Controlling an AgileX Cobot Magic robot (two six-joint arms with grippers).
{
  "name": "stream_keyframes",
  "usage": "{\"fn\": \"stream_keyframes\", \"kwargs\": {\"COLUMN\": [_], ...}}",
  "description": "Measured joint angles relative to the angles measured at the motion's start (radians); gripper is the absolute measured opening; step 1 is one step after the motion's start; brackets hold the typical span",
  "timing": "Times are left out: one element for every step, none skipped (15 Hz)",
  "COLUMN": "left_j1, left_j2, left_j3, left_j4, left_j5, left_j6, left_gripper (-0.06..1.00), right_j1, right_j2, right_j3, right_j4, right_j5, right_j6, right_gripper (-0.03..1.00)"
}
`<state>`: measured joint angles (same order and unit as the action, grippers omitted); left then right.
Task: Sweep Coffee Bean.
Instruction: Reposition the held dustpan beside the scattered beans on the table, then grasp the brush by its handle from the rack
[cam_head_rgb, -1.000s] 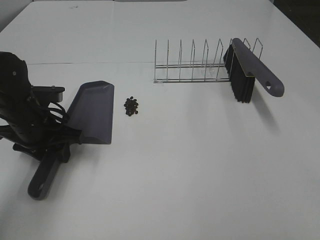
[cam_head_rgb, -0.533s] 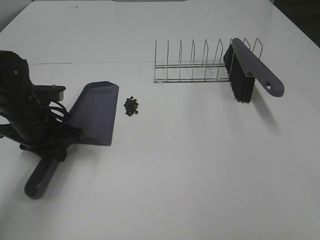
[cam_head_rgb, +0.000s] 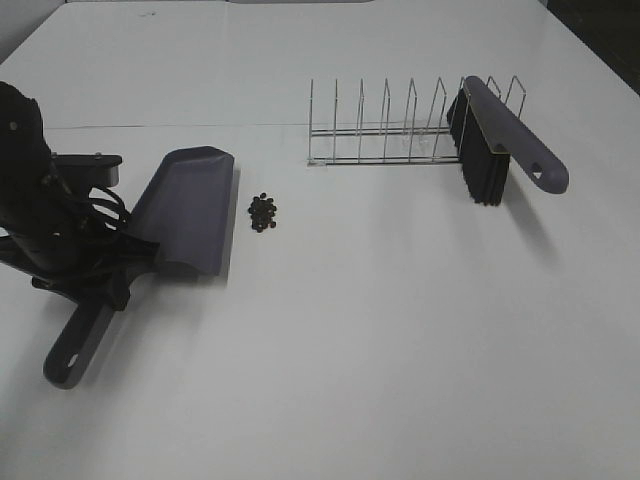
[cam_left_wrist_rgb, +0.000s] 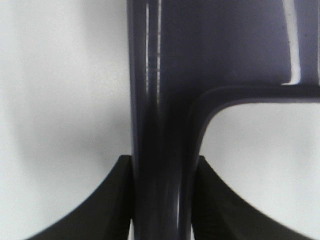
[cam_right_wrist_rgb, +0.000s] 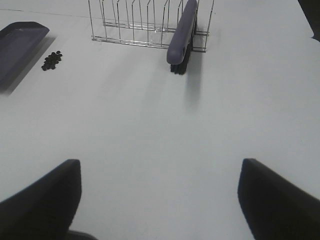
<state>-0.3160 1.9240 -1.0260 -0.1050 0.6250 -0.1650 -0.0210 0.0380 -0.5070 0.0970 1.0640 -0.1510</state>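
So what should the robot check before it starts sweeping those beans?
1. Left fingers gripping the dustpan handle: ok.
2. Coffee beans in one small pile beside the dustpan: ok.
3. Dustpan lip flat on the table: cannot tell.
4. Brush in hand: not ok, it leans in the wire rack.
5. Right fingers open and empty: ok.
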Motion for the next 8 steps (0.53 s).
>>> {"fn": "stream_keyframes", "kwargs": {"left_j1": [0.0, 0.0, 0.0, 0.0, 0.0, 0.0, 0.0, 0.0], "left_j2": [0.0, 0.0, 0.0, 0.0, 0.0, 0.0, 0.0, 0.0], "left_j3": [0.0, 0.0, 0.0, 0.0, 0.0, 0.0, 0.0, 0.0], "left_j4": [0.0, 0.0, 0.0, 0.0, 0.0, 0.0, 0.0, 0.0], "left_j5": [0.0, 0.0, 0.001, 0.001, 0.002, 0.003, 0.003, 0.004], "left_j6": [0.0, 0.0, 0.0, 0.0, 0.0, 0.0, 0.0, 0.0], "left_gripper": [0.27, 0.27, 0.27, 0.27, 0.27, 0.27, 0.27, 0.27], "right_j1": [0.0, 0.0, 0.0, 0.0, 0.0, 0.0, 0.0, 0.0], "right_j2": [0.021, 0.05, 0.087, 0.131, 0.182, 0.236, 0.299, 0.377], "right_j3": [0.0, -0.001, -0.008, -0.016, -0.027, -0.037, -0.052, -0.077], "right_j4": [0.0, 0.0, 0.0, 0.0, 0.002, 0.01, 0.018, 0.019], "right_j5": [-0.001, -0.005, -0.021, -0.073, -0.151, -0.224, -0.292, -0.335], "right_j6": [0.0, 0.0, 0.0, 0.0, 0.0, 0.0, 0.0, 0.0], "right_gripper": [0.72, 0.71, 0.69, 0.69, 0.69, 0.69, 0.69, 0.69]}}
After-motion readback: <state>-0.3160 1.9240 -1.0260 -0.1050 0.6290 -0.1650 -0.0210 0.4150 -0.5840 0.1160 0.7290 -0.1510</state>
